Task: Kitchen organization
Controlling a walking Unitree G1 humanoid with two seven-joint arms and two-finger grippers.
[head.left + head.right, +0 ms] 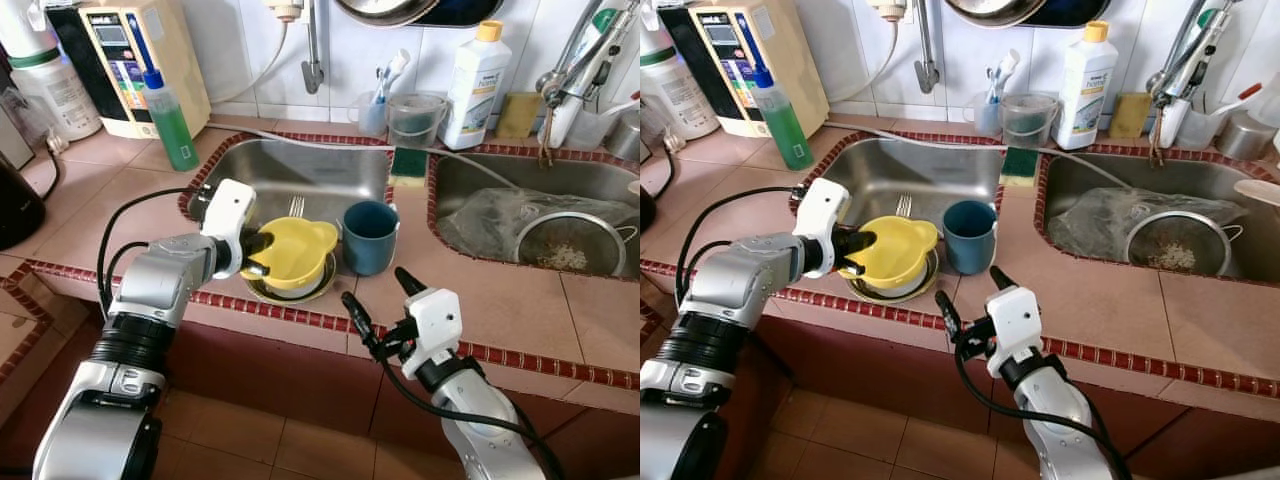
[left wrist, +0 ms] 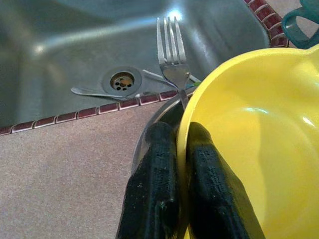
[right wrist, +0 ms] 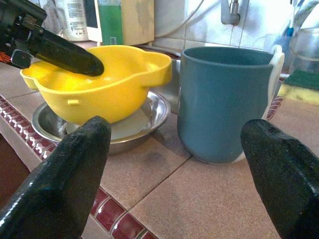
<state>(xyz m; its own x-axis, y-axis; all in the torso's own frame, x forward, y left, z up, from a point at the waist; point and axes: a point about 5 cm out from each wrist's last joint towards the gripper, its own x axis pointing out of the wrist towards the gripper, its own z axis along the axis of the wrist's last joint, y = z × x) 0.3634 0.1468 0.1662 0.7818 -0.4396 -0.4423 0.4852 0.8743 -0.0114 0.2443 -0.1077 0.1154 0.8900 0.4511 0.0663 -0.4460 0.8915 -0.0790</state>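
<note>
Spanning tiled counter (image 1: 120,200), left fingers (image 2: 164,199) pinching yellow bowl (image 1: 292,252), right fingers (image 3: 75,164) spread.

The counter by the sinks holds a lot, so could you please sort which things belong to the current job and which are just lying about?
In the job:
- yellow bowl, its rim pinched by the left gripper
- steel dish under it
- blue mug, with the open right gripper facing it

Lying about:
- fork in the steel dish
- green soap bottle
- white bottle
- strainer
</note>
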